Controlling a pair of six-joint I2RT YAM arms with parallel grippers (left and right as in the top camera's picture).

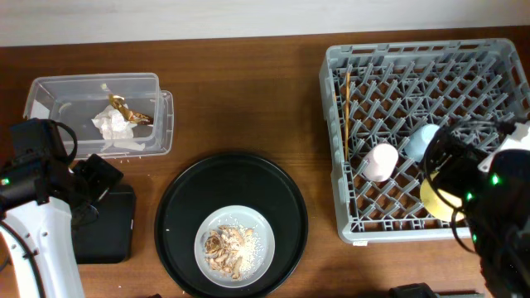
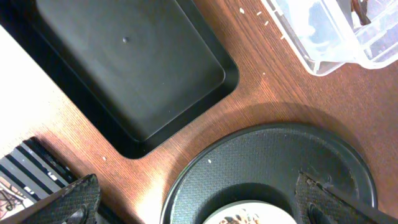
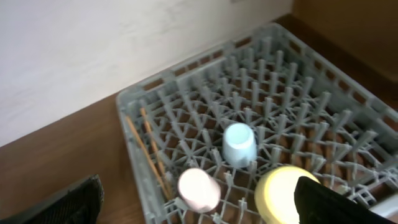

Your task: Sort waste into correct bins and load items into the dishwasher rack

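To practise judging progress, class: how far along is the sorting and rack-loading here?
Done: paper in the clear box; chopsticks, pink cup, blue cup and yellow bowl in the rack. In hand: nothing; left gripper and right gripper are open. Remaining: food scraps on the plate, then the plate itself.

Surface: a brown wood-grain table (image 1: 248,91), its far edge meeting a pale wall.
Far left: a clear plastic box (image 1: 58,103), standing on the wood.
Near left: a shallow black rectangular tray (image 1: 112,223), just in front of the box and partly hidden.
Centre front: a large round black tray (image 1: 182,223), just beside the rectangular tray with a strip of wood between them.
Right: a grey dishwasher rack (image 1: 447,83), well apart from the box.
Loose: a few white crumbs (image 2: 242,10) on bare wood near the box.
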